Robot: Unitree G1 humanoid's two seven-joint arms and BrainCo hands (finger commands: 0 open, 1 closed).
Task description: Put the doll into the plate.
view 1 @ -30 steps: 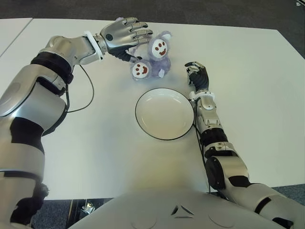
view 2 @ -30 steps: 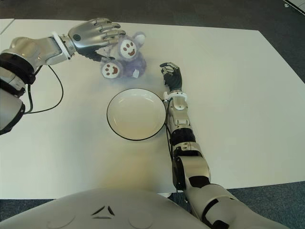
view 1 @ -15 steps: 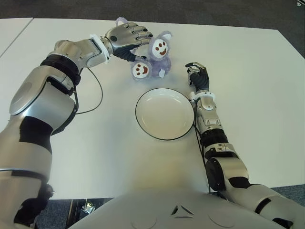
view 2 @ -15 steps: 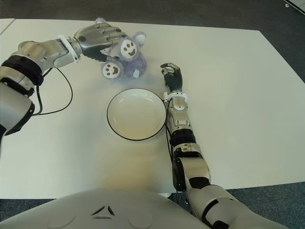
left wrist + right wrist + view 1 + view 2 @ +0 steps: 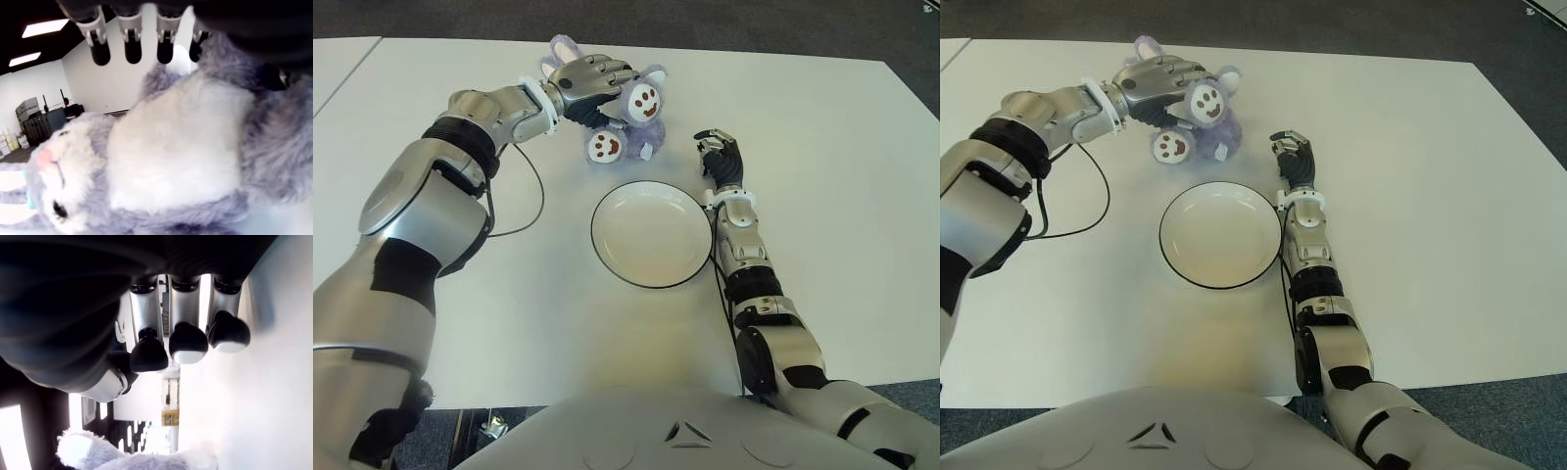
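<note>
One hand matters here: the left hand, upper centre of the frame, is held open over the doll lying on the counter just above the plate. The right hand, half-curled and empty, shows right of the doll.

We see a white table filling most of the view, with dark grey carpet beyond its far edge. Through the left wrist view, white walls, bright ceiling lights and dark cabinets.
</note>
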